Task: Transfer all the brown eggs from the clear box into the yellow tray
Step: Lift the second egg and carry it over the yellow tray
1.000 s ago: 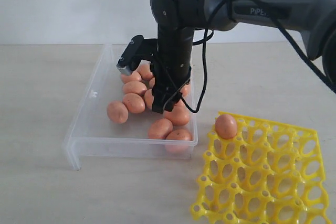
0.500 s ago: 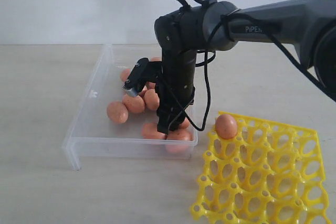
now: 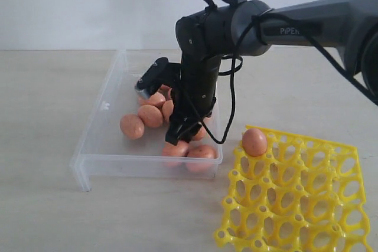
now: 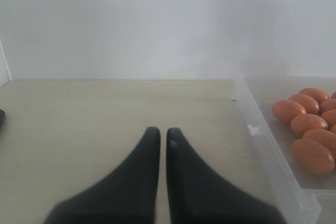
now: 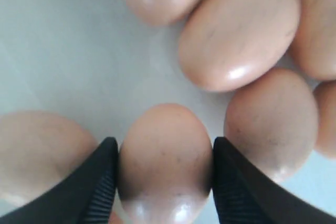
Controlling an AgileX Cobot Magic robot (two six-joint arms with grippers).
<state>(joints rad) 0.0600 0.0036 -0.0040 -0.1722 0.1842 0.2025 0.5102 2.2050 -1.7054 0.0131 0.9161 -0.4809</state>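
Note:
Several brown eggs (image 3: 132, 126) lie in the clear box (image 3: 94, 140) left of centre. My right gripper (image 3: 176, 138) reaches down into the box near its front wall. In the right wrist view its two black fingers press both sides of one brown egg (image 5: 164, 166), so the right gripper (image 5: 164, 142) is shut on it, with other eggs close around. The yellow tray (image 3: 295, 205) sits at the front right with one egg (image 3: 254, 141) in its far-left corner cup. My left gripper (image 4: 163, 132) is shut and empty over bare table beside the box (image 4: 262, 140).
The box's right side wall stands between the gripped egg and the tray. Two eggs (image 3: 201, 153) rest against the front wall. A black cable (image 3: 227, 104) hangs from the right arm. A pale wall rises behind the table.
My right gripper came down and forward among the eggs toward the box's front wall, then shifted slightly left. Its fingers stay about as far apart, with one egg between them. The tray and its egg stay put.

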